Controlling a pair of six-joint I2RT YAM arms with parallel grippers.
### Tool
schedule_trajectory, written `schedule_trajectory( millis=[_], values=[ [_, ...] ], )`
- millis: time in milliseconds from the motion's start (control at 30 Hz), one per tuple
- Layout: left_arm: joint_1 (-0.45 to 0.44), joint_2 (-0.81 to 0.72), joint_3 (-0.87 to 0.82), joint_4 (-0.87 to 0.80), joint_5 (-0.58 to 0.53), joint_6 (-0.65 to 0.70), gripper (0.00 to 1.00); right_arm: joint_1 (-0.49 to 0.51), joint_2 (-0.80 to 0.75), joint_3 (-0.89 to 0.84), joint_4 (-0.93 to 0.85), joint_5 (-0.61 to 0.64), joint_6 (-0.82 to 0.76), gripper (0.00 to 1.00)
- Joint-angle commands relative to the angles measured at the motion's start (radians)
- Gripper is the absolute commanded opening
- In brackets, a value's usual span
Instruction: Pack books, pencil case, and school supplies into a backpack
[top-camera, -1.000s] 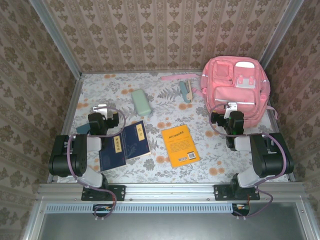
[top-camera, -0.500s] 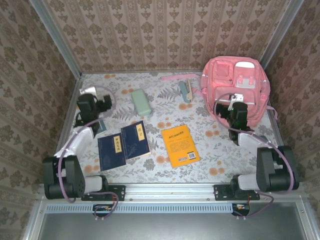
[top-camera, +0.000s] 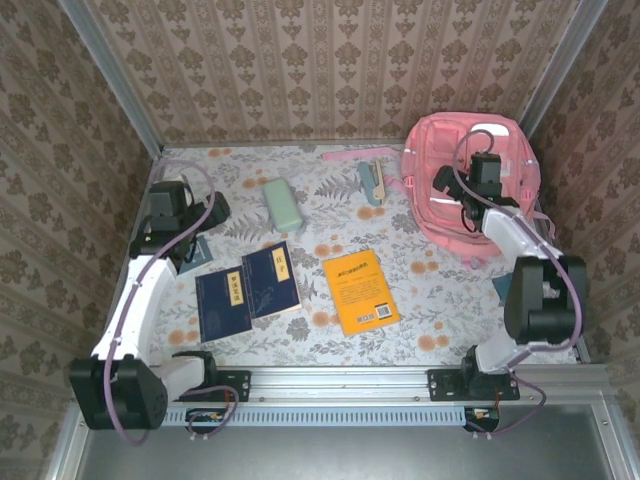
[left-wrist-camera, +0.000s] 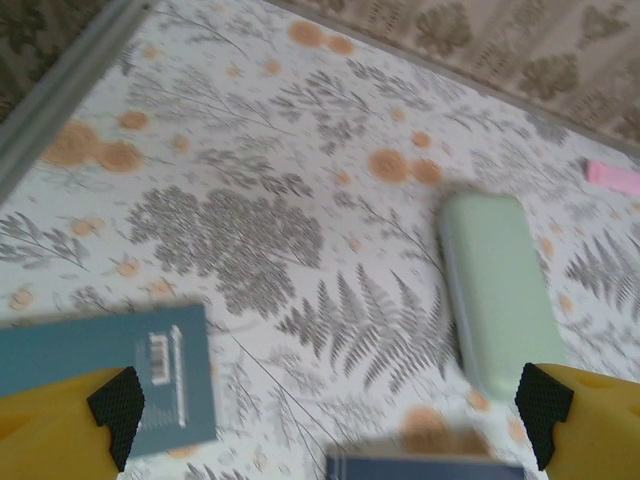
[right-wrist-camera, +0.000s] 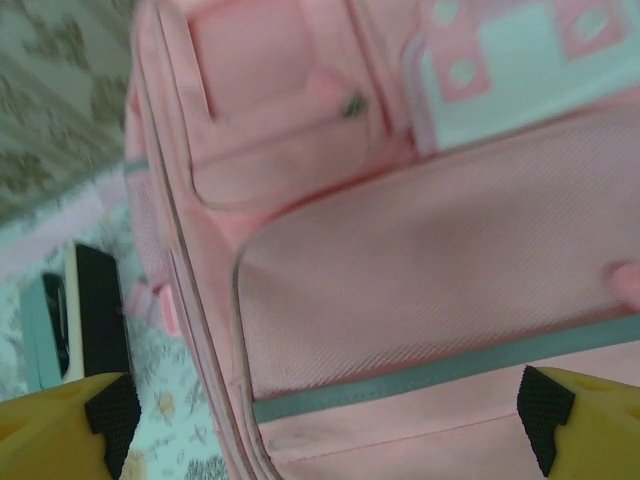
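The pink backpack (top-camera: 430, 165) lies at the back right, front pockets up. My right gripper (top-camera: 456, 190) hovers over its front pocket (right-wrist-camera: 400, 270), open and empty (right-wrist-camera: 328, 432). The teal-and-dark stapler (top-camera: 372, 183) lies left of the backpack (right-wrist-camera: 70, 320), with the thin pink strap (top-camera: 350, 154) behind it. Out over the left side, my left gripper (top-camera: 190, 212) is open and empty (left-wrist-camera: 330, 440), above bare table between the teal booklet (left-wrist-camera: 110, 375) and the mint-green pencil case (left-wrist-camera: 497, 290). Two navy books (top-camera: 248, 290) and the orange-yellow book (top-camera: 360, 291) lie mid-table.
The floral table (top-camera: 330, 235) is closed in by patterned walls with metal rails at the left and right edges. The left rail (left-wrist-camera: 60, 90) runs close beside my left gripper. A navy book's edge (left-wrist-camera: 425, 468) lies just below that gripper.
Both arms have stretched away from their bases. The left gripper rose higher above the table. The right gripper rose from the backpack's bottom edge onto its front.
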Motion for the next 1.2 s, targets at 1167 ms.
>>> schedule_trajectory(
  millis=[1167],
  values=[
    [-0.217,-0.047,-0.097,-0.055,-0.043,-0.077,1.0,0.549,0.639,0.779,-0.449,-0.248,-0.015,1.0]
  ],
)
